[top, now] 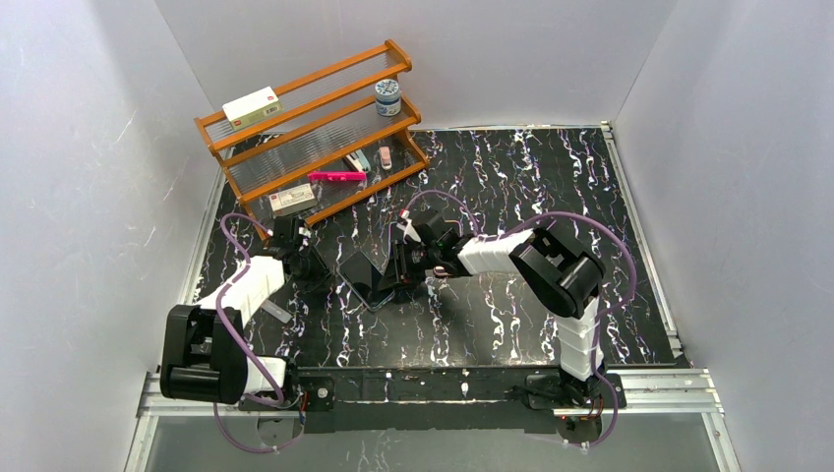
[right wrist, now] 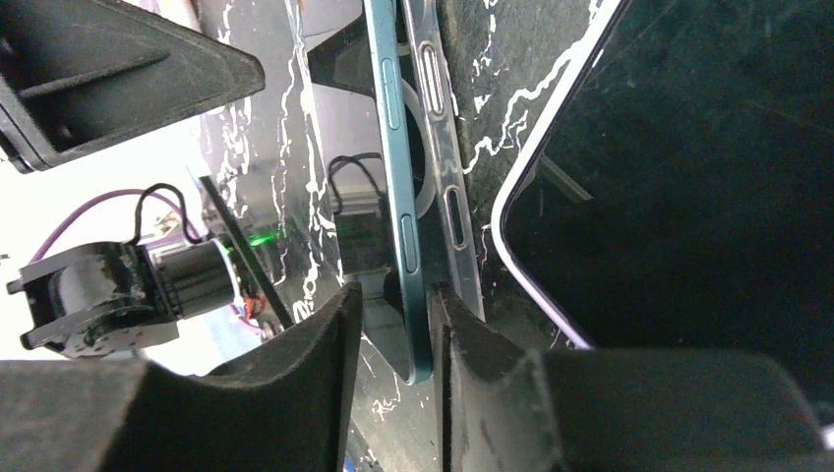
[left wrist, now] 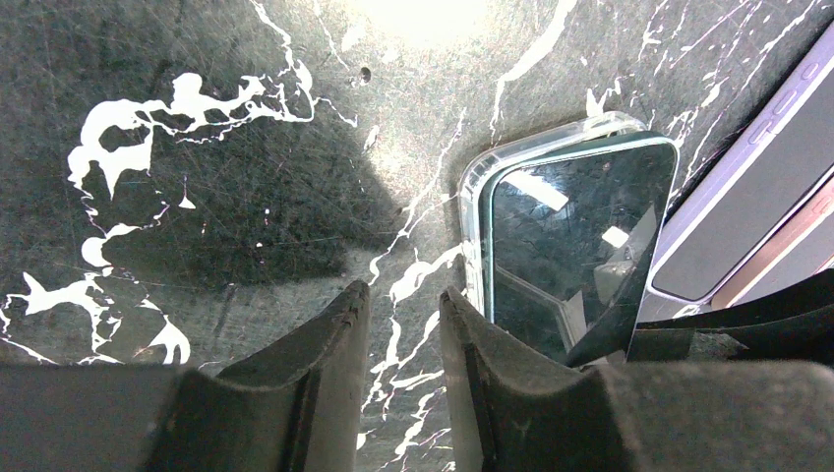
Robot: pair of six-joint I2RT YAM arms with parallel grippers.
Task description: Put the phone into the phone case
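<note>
A teal phone (left wrist: 575, 231) lies in a clear phone case (left wrist: 474, 187) on the black marbled table; its far side still stands a little out of the case. In the right wrist view the phone's teal edge (right wrist: 396, 167) stands beside the case's clear wall (right wrist: 445, 197). My right gripper (right wrist: 393, 315) is narrowly open around the phone's corner, which rests against the right finger. My left gripper (left wrist: 398, 315) is narrowly open and empty, its right finger (left wrist: 457, 329) at the case's near edge. From above, the phone (top: 362, 273) sits between the left gripper (top: 313, 264) and the right gripper (top: 395, 267).
A second phone with a lilac rim (left wrist: 762, 187) lies right against the case, on my right gripper's side (right wrist: 688, 167). A wooden rack (top: 315, 128) with boxes, a jar and pens stands at the back left. A small clear piece (top: 276, 313) lies near the left arm.
</note>
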